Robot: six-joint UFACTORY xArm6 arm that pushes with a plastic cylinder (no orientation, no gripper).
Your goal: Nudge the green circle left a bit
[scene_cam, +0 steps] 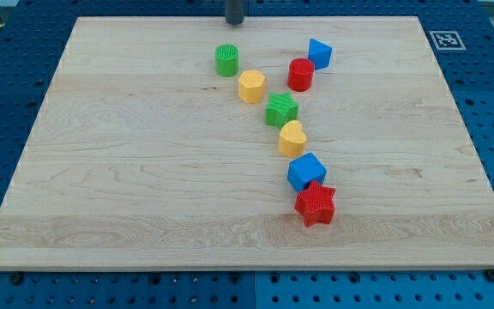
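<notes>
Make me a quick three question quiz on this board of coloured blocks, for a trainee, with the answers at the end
1. True or false: my tip is touching the green circle.
2. Which block lies nearest the view's bottom? A) blue cube B) red star C) yellow heart
3. Fill in: the block just to the lower right of the green circle, close beside it, is the yellow ____.

Key
1. False: the tip stands apart from it, toward the view's top, near the board's far edge.
2. B.
3. Hexagon.
</notes>
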